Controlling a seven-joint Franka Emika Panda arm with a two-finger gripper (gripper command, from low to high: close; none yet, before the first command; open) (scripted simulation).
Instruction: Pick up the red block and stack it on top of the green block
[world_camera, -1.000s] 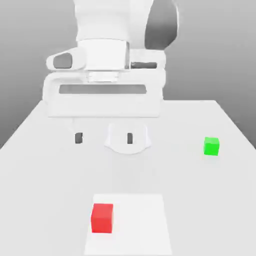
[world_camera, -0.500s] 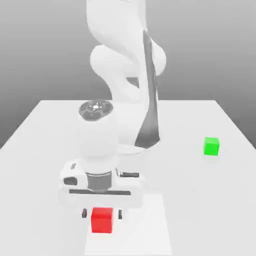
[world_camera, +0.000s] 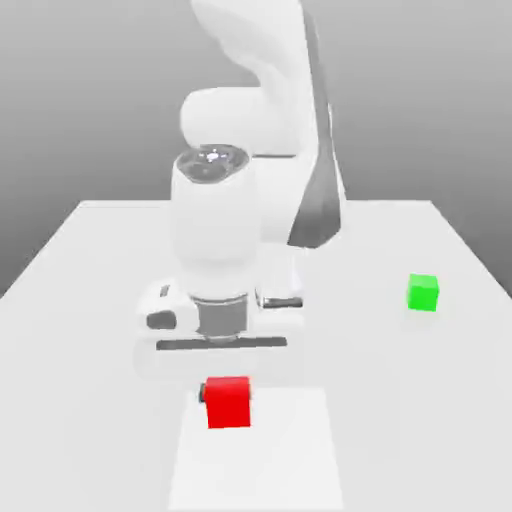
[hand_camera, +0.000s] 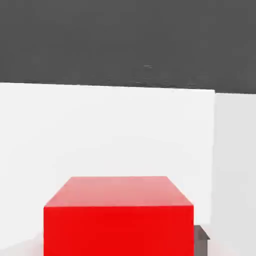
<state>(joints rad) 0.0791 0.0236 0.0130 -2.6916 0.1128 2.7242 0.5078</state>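
- Gripper (world_camera: 228, 398) sits low in the middle of the exterior view, pointing down from the big white arm (world_camera: 250, 150), and it's pinching the red block (world_camera: 229, 402) from both sides, so the jaws are clamped right onto it.
- Same view: you can just catch a dark finger (world_camera: 202, 394) poking out at the cube's left edge.
- Same view: the red cube sits over the top edge of a brighter white square patch (world_camera: 258, 450) on the white table (world_camera: 80, 330), lower centre of the frame. Can't really tell if it's off the surface or resting on it.
- Same view: green block (world_camera: 423, 292) sits alone at the right of the frame, about mid-height, flat on the table and well apart from the red one and the arm.
- Hand view: the red cube (hand_camera: 118, 220) fills the lower middle, top face and front face both showing, with a small dark bit of finger (hand_camera: 201, 239) touching its lower right edge.
- Hand view: behind it is the white table surface (hand_camera: 100, 130), then a dark grey backdrop across the upper part of the frame.
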